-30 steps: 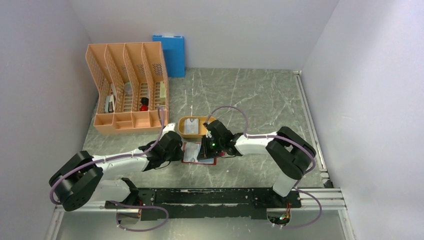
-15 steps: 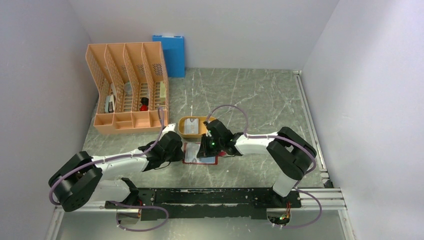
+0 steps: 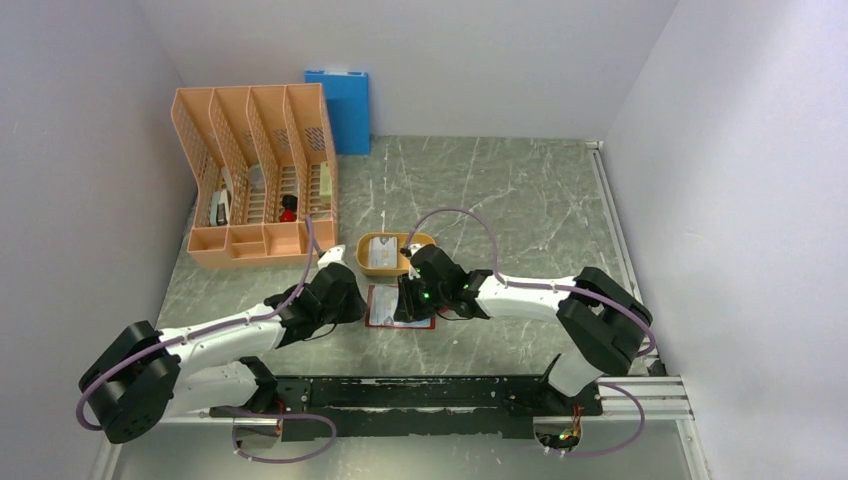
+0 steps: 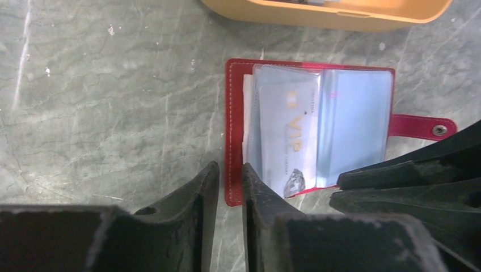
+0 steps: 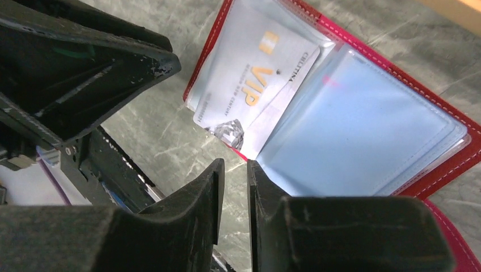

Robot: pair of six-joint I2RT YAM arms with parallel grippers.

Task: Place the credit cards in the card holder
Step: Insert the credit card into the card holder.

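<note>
Left wrist: left tool (image 4: 230, 170) and right tool (image 5: 233, 168) (both slightly open, empty) crowd the edges of the open card holder (image 4: 353, 122).

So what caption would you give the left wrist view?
Left gripper beside the open red card holder, a VIP credit card lying askew on its left half.

The top camera looks steeply down from high behind the table (image 3: 520, 190), while both wrist cameras sit close on opposite sides, sharing the open card holder (image 4: 354, 124).
</note>
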